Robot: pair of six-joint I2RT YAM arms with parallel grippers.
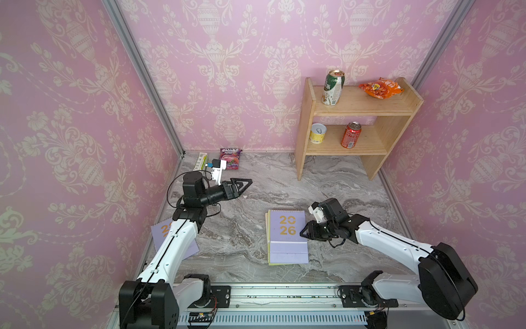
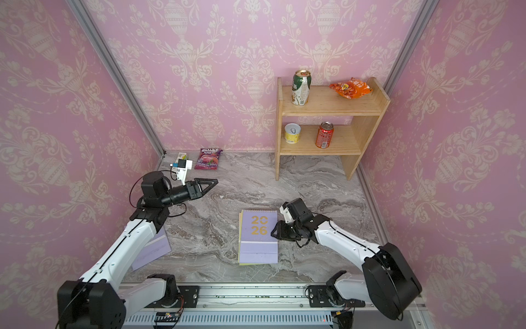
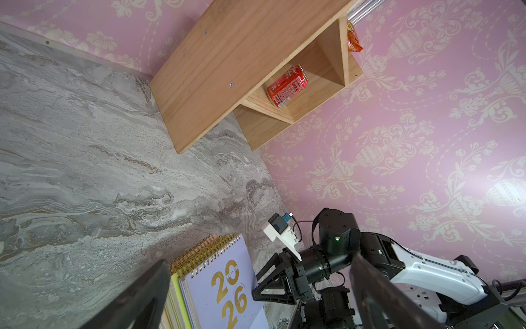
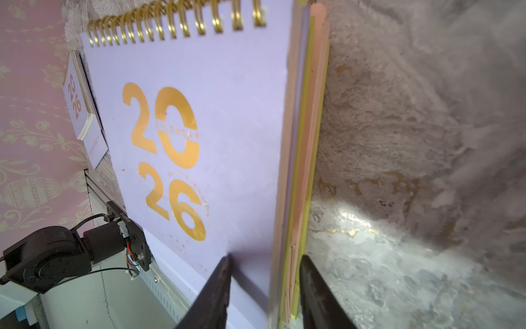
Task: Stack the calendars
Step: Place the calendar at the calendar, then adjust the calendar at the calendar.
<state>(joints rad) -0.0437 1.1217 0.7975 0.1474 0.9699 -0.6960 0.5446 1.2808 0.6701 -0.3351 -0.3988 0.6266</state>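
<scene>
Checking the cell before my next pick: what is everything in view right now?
table: 1, grey marble
calendar stack: 1 pile, lilac on top, yellow-green and peach below, table centre
loose calendar: 1, lilac, front left, partly under the left arm
snack pouch: 1, purple, back left
small box: 1, white-green, back-left corner
shelf: 1, wooden, back right
green can: 1, upper shelf
snack bag: 1, orange, upper shelf
tin: 1, yellow, lower shelf
red can: 1, lower shelf
left gripper: open, empty, above table's left side
right gripper: jaws straddle the stack's edge; grip unclear
</scene>
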